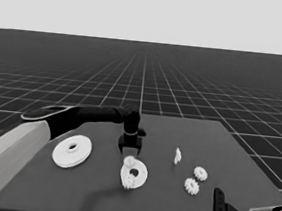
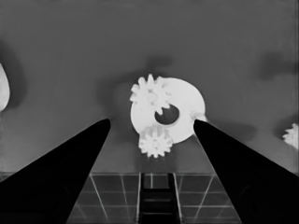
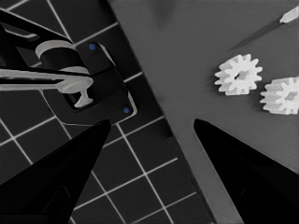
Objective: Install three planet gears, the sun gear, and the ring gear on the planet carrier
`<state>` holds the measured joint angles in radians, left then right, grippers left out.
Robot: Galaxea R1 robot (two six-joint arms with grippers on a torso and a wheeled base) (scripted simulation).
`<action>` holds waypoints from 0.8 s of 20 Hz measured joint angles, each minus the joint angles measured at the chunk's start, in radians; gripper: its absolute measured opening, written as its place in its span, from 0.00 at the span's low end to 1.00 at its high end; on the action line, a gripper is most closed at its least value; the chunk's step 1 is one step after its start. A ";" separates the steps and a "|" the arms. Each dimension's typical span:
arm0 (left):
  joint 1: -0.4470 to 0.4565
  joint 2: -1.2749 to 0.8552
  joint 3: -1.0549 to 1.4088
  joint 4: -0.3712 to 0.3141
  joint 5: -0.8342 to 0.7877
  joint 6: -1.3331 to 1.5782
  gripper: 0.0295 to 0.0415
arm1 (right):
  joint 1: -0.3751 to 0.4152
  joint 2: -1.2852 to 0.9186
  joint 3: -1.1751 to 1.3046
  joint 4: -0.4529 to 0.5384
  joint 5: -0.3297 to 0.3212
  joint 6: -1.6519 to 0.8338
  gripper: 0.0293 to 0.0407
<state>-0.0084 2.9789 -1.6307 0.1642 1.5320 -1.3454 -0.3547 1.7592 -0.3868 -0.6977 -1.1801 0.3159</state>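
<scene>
- White against the dark table [image 1: 182,200], the smaller round part [image 1: 139,178], the planet carrier, lay near the middle, with two planet gears already on it: one on its far edge [image 1: 131,161], one on its near edge [image 1: 129,183].
- The left gripper [image 1: 129,151] hung just behind that part, its fingers spread wide and holding nothing; the left wrist view showed the part [image 2: 187,105] and both seated gears [image 2: 150,94] [image 2: 155,141] between the open wedges.
- The larger round part [image 1: 72,151], the ring gear, lay well apart to the left, untouched.
- Two loose gears [image 1: 200,173] [image 1: 191,186] sat side by side toward the right, with the thin white piece [image 1: 178,156] standing just beyond them.
- The right gripper [image 1: 218,203] waited at the lower right corner, fingers open and empty; its wrist view took in the two loose gears [image 3: 238,74] [image 3: 283,95].
- Judged from this, two gears were seated and the next step was fetching a third.
- To do it well: lift straight clear so no fingertip nudged the seated gears, close squarely across a loose gear's teeth without bumping its neighbour, then lower it level onto the free spot, letting teeth mesh.
</scene>
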 joint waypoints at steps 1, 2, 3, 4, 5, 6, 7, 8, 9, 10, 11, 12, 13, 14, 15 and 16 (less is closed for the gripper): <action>-0.090 -0.266 0.434 0.059 -0.345 0.482 0.94 | 0.000 0.000 0.000 0.000 0.000 0.000 0.81; -0.193 -0.645 0.755 0.095 -0.556 0.957 0.98 | 0.000 0.000 0.000 0.000 0.000 0.000 0.81; -0.253 -0.893 0.941 0.116 -0.679 1.261 0.88 | 0.000 0.000 0.000 0.000 0.000 0.000 0.81; -0.286 -1.034 1.053 0.128 -0.752 1.440 0.81 | 0.000 0.000 0.000 0.000 0.000 0.000 0.81; -0.306 -1.114 1.119 0.136 -0.794 1.546 0.77 | 0.000 0.000 0.000 0.000 0.000 0.000 0.81; -0.317 -1.160 1.158 0.140 -0.820 1.608 0.76 | 0.000 0.000 0.000 0.000 0.000 0.000 0.81; -0.324 -1.187 1.181 0.142 -0.834 1.644 0.75 | 0.000 0.000 0.000 0.000 0.000 0.000 0.81; -0.328 -1.203 1.194 0.144 -0.843 1.666 0.75 | 0.000 0.000 0.000 0.000 0.000 0.000 0.81; -0.330 -1.212 1.202 0.145 -0.848 1.678 0.75 | 0.000 0.000 0.000 0.000 0.000 0.000 0.81; -0.332 -1.217 1.207 0.145 -0.851 1.686 0.75 | 0.000 0.000 0.000 0.000 0.000 0.000 0.81; -0.332 -1.220 1.209 0.145 -0.853 1.690 0.75 | 0.265 0.119 -0.248 0.349 -0.085 0.288 0.91; -0.333 -1.222 1.211 0.146 -0.854 1.693 0.75 | 0.340 0.230 -0.495 0.456 -0.155 0.421 0.88; -0.333 -1.223 1.212 0.146 -0.855 1.694 0.75 | 0.355 0.311 -0.668 0.499 -0.201 0.486 0.84; -0.333 -1.223 1.212 0.146 -0.855 1.695 0.75 | 0.359 0.366 -0.783 0.522 -0.230 0.517 0.82; -0.334 -1.223 1.212 0.146 -0.855 1.695 0.75 | 0.360 0.402 -0.859 0.535 -0.247 0.531 0.81; -0.334 -1.224 1.213 0.146 -0.855 1.696 0.75 | 0.360 0.425 -0.906 0.543 -0.257 0.538 0.81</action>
<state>-0.3421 1.7552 -0.4181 0.3101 0.6766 0.3504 0.0058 2.1844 -1.2928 -0.1551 -1.4367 0.8539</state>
